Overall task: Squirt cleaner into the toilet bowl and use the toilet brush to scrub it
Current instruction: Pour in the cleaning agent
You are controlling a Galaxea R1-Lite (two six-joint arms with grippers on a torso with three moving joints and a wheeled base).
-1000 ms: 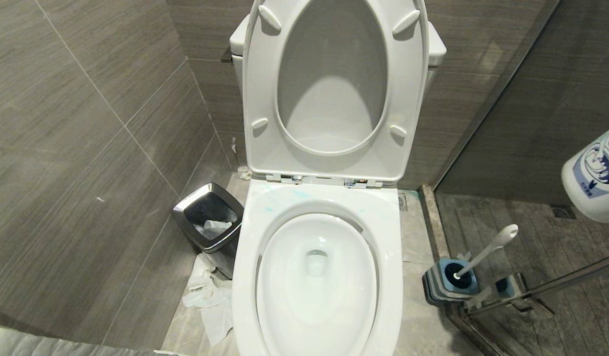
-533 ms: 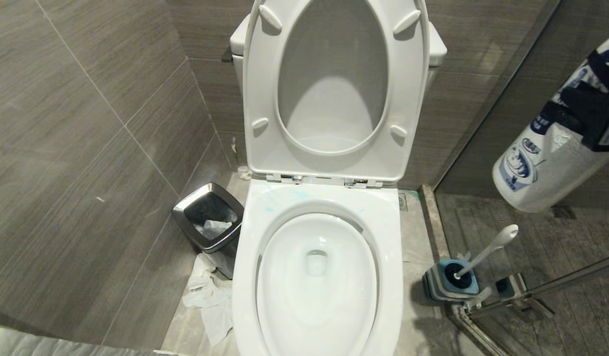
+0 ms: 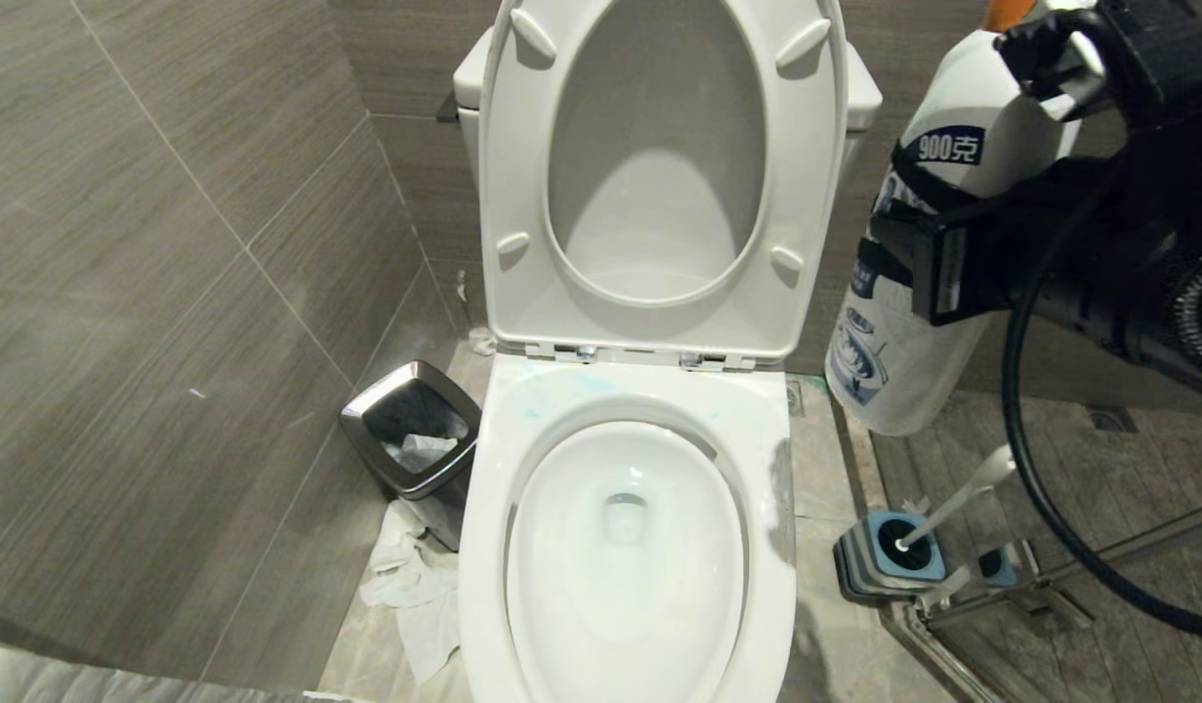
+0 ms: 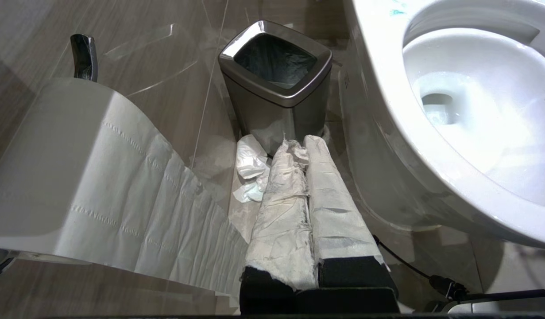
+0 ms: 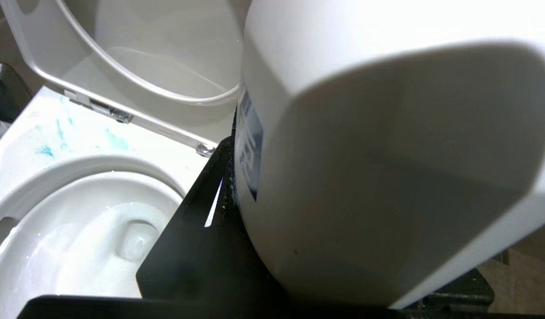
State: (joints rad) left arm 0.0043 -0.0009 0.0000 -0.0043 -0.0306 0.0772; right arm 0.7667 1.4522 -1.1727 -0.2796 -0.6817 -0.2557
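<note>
The toilet bowl [image 3: 625, 547] serves as the landmark here, seat and lid raised, with turquoise smears on the rim just in front of the hinges. To its left a steel-rimmed bin [image 3: 412, 430] stands against the wall, crumpled paper [image 3: 410, 586] lying on the floor in front of it. The left hand [image 4: 305, 195], its fingers wrapped in paper, hangs low on that same side, fingers pressed together and holding nothing, with the paper roll [image 4: 77, 177] beside it. To the right of the bowl and above rim height, the right hand [image 3: 937, 268] clamps the cleaner [image 3: 928, 234] around its waist, orange cap up near the top edge of the view, so the bottle is close to upright and off to the side of the basin, not over it. Below it, on the floor to the right of the bowl, the toilet brush [image 3: 957, 503] leans in its blue-and-grey holder [image 3: 889, 557].

The risk I see: if the bottle is tipped before it is over the basin, liquid would land on the rim or floor. The grip sits mid-body, so squeezing there may also squirt early, and the black cable [image 3: 1025, 459] hanging from the arm could snag the brush handle.
</note>
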